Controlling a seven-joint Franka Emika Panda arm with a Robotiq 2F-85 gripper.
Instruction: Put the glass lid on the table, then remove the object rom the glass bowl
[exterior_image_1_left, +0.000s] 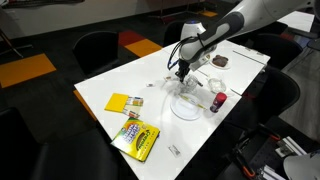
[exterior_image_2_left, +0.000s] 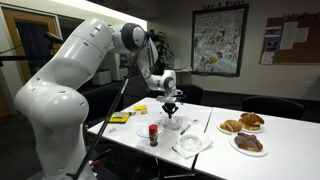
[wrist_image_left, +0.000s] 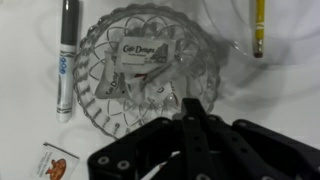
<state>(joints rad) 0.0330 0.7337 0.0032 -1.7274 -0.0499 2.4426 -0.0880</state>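
the big white robot arm (exterior_image_2_left: 60, 80) bends up high from its base and then reaches out over the long white bench (exterior_image_1_left: 140, 85). its last part points straight down. the black claw (exterior_image_2_left: 172, 105) hangs right above the small round clear glass bowl with a cut pattern (wrist_image_left: 130, 70).

in the wrist view the claw (wrist_image_left: 190, 103) comes in from the bottom, and its tips sit over the near rim of the glass bowl. the two fingers look close together, but i cannot tell if they are pinching anything. i also cannot tell if a lid sits on the glass bowl. a small white paper packet with writing (wrist_image_left: 135, 55) shows through the glass, inside the bowl.

on one side of the glass bowl lies a black marker pen with a blue band (wrist_image_left: 65, 60). on the other side lies a yellow pencil (wrist_image_left: 258, 28). a tiny white packet with a red picture (wrist_image_left: 58, 162) lies on the bench near the bowl's rim.

in both exterior views a bigger whitish round bowl (exterior_image_1_left: 186, 105) and a small red bottle (exterior_image_1_left: 218, 102) stand near the glass bowl. a flat yellow box (exterior_image_1_left: 135, 138) lies well apart from it.
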